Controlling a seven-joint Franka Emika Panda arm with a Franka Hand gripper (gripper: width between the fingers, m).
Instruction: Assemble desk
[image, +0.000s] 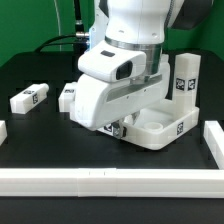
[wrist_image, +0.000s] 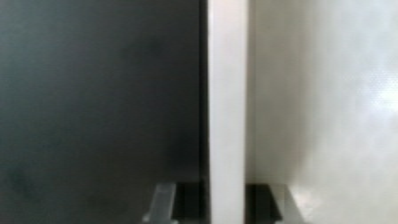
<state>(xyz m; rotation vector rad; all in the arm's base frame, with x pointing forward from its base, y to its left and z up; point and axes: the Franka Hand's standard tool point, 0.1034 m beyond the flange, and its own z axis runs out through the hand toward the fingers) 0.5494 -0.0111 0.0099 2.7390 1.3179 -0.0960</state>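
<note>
The white desk tabletop (image: 160, 126) lies on the black table at the exterior view's right. One white tagged leg (image: 185, 78) stands upright at its far right corner. My gripper (image: 118, 126) is down at the tabletop's near left side. In the wrist view the raised rim (wrist_image: 226, 80) runs straight between my fingers (wrist_image: 267, 202), whose dark pads lie against it on both sides. My gripper (wrist_image: 226, 202) is shut on this rim. Two loose legs (image: 30, 98) (image: 68, 97) lie at the exterior view's left; the arm partly hides the second.
A long low white rail (image: 110, 181) runs along the front, with short white pieces at the right (image: 213, 140) and left (image: 3, 130) edges. The arm's body hides the middle of the table behind the gripper.
</note>
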